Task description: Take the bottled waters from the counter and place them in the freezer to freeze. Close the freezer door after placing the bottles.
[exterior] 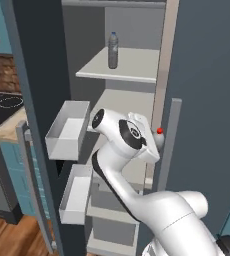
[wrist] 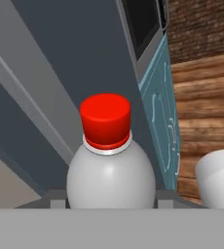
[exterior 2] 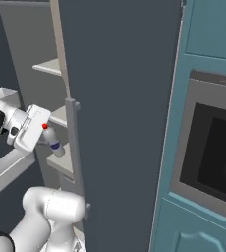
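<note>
Red-capped bottle (wrist: 109, 160), clamped in the tool (exterior 2: 45, 139) at the freezer (exterior: 132, 100) opening beside the closed door's handle (exterior 2: 74, 152); likely risks were striking that handle or tipping on release.

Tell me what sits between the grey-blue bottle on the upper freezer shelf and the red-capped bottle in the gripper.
In the left base view, the grey-blue bottle and red-capped bottle are separated by that upper shelf and bare freezer interior.
</note>
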Available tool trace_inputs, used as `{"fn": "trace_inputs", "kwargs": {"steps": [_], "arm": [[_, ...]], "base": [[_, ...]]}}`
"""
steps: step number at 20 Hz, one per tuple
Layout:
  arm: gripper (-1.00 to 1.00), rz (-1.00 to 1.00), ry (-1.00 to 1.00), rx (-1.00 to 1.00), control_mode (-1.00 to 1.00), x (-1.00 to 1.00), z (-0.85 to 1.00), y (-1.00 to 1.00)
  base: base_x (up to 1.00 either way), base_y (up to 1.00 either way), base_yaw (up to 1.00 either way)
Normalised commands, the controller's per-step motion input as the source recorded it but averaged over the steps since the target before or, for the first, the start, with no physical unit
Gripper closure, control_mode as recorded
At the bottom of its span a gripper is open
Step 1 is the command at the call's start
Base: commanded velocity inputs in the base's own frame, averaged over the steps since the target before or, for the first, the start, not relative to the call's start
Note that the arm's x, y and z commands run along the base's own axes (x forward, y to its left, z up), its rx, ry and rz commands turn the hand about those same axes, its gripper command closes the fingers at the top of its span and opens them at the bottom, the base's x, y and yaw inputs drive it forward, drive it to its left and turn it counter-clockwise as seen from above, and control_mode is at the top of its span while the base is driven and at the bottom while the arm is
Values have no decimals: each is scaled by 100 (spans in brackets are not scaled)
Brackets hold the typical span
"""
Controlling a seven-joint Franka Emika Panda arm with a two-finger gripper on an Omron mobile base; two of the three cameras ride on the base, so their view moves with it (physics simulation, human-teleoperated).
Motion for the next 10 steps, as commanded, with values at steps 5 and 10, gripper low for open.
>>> {"fn": "trace_inputs", "kwargs": {"steps": [5,10], "arm": [[100,0,0,0,100,0,0,0],[100,0,0,0,100,0,0,0]], "base": [[33,63,9],[17,50,10]]}}
